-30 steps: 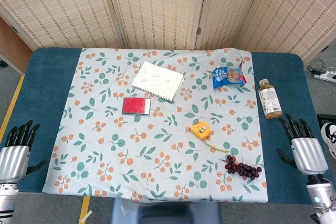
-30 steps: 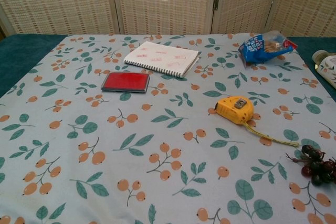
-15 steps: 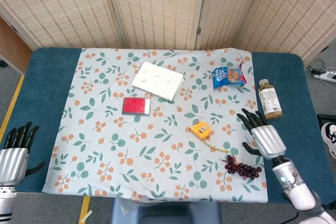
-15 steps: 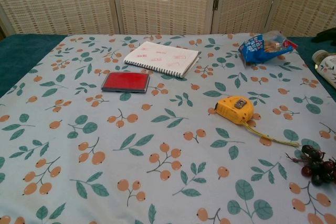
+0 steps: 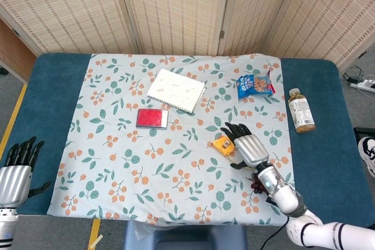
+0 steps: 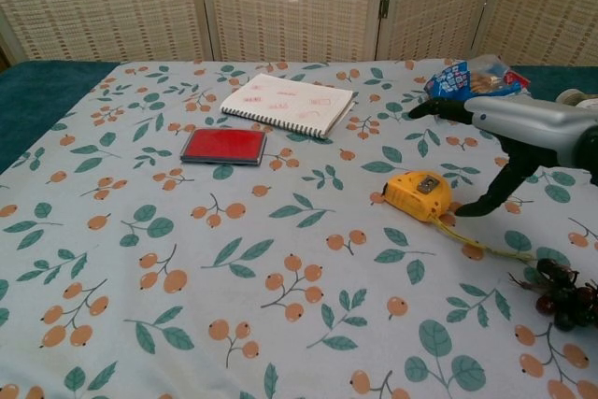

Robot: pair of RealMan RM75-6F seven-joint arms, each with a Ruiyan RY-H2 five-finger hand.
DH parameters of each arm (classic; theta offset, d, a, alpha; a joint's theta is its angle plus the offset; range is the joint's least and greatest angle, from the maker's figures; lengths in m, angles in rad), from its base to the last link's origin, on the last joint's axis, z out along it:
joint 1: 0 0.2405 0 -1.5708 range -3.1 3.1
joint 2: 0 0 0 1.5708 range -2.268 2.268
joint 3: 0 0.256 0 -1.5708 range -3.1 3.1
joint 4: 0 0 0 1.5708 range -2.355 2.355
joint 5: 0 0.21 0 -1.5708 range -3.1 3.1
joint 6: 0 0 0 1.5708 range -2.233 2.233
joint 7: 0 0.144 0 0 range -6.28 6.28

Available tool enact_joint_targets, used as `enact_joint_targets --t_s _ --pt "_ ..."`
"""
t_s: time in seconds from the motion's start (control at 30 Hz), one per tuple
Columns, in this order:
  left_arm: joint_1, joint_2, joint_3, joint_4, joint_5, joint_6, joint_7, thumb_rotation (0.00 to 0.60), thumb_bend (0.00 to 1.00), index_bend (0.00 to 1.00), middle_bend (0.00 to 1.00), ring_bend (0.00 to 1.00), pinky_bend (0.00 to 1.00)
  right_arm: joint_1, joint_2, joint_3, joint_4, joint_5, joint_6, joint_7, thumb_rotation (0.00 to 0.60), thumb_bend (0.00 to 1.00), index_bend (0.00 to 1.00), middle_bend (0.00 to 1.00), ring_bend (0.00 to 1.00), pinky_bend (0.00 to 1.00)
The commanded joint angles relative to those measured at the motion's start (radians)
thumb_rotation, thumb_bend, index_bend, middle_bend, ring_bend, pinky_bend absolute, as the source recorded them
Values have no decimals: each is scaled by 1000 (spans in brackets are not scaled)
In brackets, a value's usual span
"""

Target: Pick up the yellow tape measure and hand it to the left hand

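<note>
The yellow tape measure (image 5: 222, 143) lies on the floral cloth right of centre, its tape end trailing out toward the grapes. In the chest view the tape measure (image 6: 418, 195) is fully visible. My right hand (image 5: 249, 148) hovers just to its right and above it, fingers stretched out and apart, holding nothing. From the chest, the right hand (image 6: 525, 125) reaches in from the right with its thumb (image 6: 488, 201) pointing down beside the tape measure, not touching it. My left hand (image 5: 17, 171) rests at the table's near left corner, fingers spread and empty.
A white notebook (image 5: 176, 90) and a red flat case (image 5: 152, 117) lie left of centre. A blue snack bag (image 5: 255, 84) and a lying bottle (image 5: 301, 110) are at the right. Dark grapes (image 6: 561, 292) sit near the front right, below my right arm.
My right hand has swept left from the table's right edge to a spot over the tape measure. The left hand has stayed put. Nothing on the cloth has moved.
</note>
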Motion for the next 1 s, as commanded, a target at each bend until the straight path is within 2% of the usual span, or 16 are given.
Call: enact_joint_targets --t_s 0.03,0.27,0.6,1.0 --pt "-4 0 -1 3 -3 -6 -6 600 172 0 0 0 0 40 -69 14 59 56 -3 -48 600 184 0 0 0 0" --pt "-12 -1 -5 13 -10 -22 -14 600 172 0 0 0 0 87 -149 34 165 107 -11 -42 600 184 0 0 0 0" --pt "-15 -5 -7 17 -26 -33 -10 600 172 0 0 0 0 133 -204 32 262 156 -43 -41 600 185 0 0 0 0" --pt "-17 -7 -6 12 -27 -35 -6 600 172 0 0 0 0 130 -177 7 309 194 -42 -46 600 184 0 0 0 0"
